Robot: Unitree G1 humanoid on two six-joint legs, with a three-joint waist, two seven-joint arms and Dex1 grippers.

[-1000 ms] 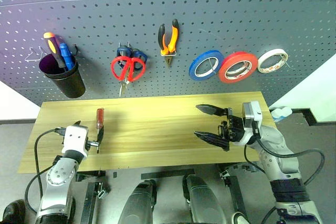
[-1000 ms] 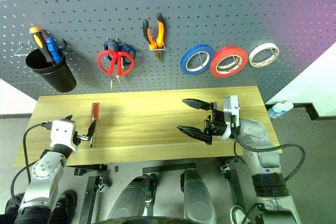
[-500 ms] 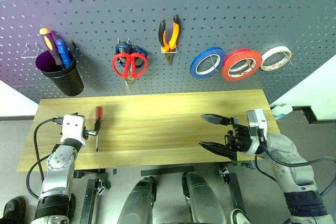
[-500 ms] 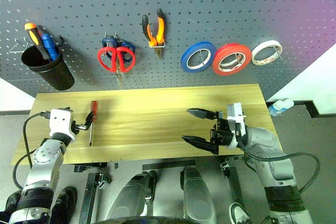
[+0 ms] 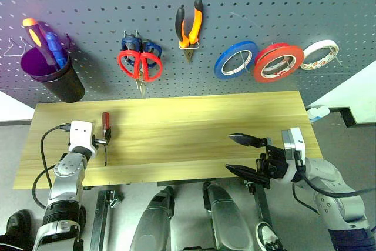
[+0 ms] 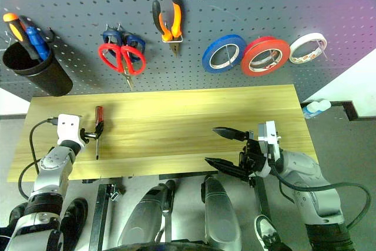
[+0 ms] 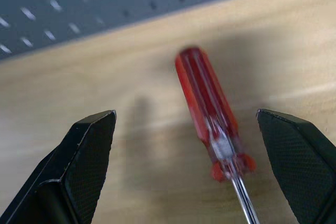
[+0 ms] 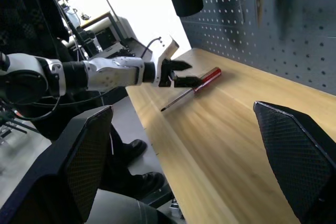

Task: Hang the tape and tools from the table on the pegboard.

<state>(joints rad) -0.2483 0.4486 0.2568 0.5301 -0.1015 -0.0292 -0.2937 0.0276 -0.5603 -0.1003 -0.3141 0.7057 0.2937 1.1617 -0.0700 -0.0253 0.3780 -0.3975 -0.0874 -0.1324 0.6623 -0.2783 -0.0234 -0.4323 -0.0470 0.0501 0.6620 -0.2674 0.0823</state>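
Red screwdriver (image 7: 209,109) on table (image 5: 194,121) | left tool (image 7: 194,171) apart astride | right tool (image 5: 244,156) apart

In my left wrist view the red screwdriver (image 7: 210,114) looks fuzzy, and its metal tip runs off the picture's edge. My black cup (image 5: 56,80) hides the lower ends of two screwdrivers (image 5: 44,42). The blue scissors (image 5: 141,46) sit half hidden behind the red scissors (image 5: 140,66).

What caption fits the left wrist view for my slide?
Open left claw straddling the red-handled screwdriver lying on the table.
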